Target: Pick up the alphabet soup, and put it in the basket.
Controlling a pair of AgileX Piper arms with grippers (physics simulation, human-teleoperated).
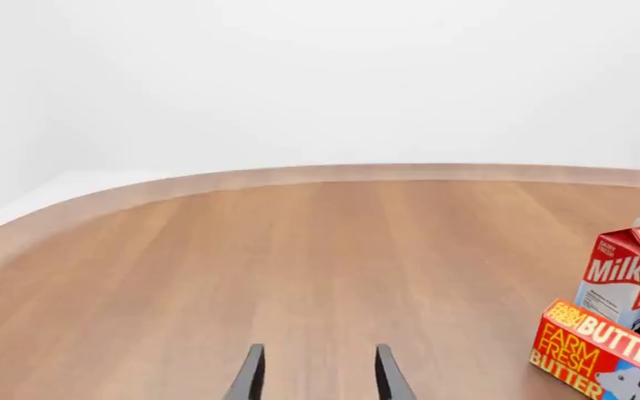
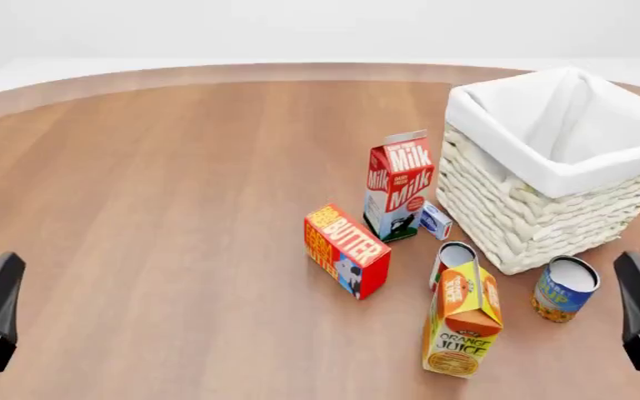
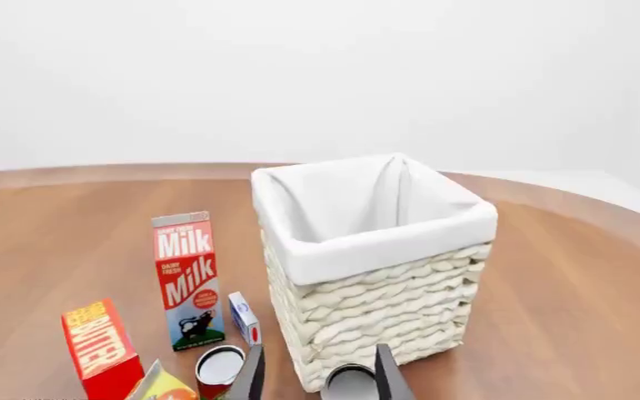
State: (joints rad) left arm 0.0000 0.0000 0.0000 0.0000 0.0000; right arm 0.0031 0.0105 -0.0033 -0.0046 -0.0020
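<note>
- Soup first: the alphabet soup (image 2: 565,288) stands upright on the table (image 2: 164,208), just beside the near corner of the basket (image 2: 542,217), blue and yellow label showing, pale lid up.
- Nothing is in hand yet; by my read this is the opening step, the reach for the can.
- The right gripper (image 3: 317,375) has its fingers spread with a clear gap, nothing between them; in its wrist view the can's lid peeks out just beyond the fingertips, in front of the wicker.
- The left gripper (image 1: 317,375) is spread too, facing bare wood, with the milk carton (image 1: 632,271) and butter box (image 1: 598,350) off at the edge of its view.
- Front view shows both arms low at the near corners, the right one close to the soup.
- Watch the neighbours: the orange juice carton (image 2: 462,321) and a red-labelled can (image 2: 452,258) sit near the soup on its left.
- Next move, as I judge it: the right arm goes down over the can, fingers either side, avoiding the basket wall, then lifts above the rim.
</note>
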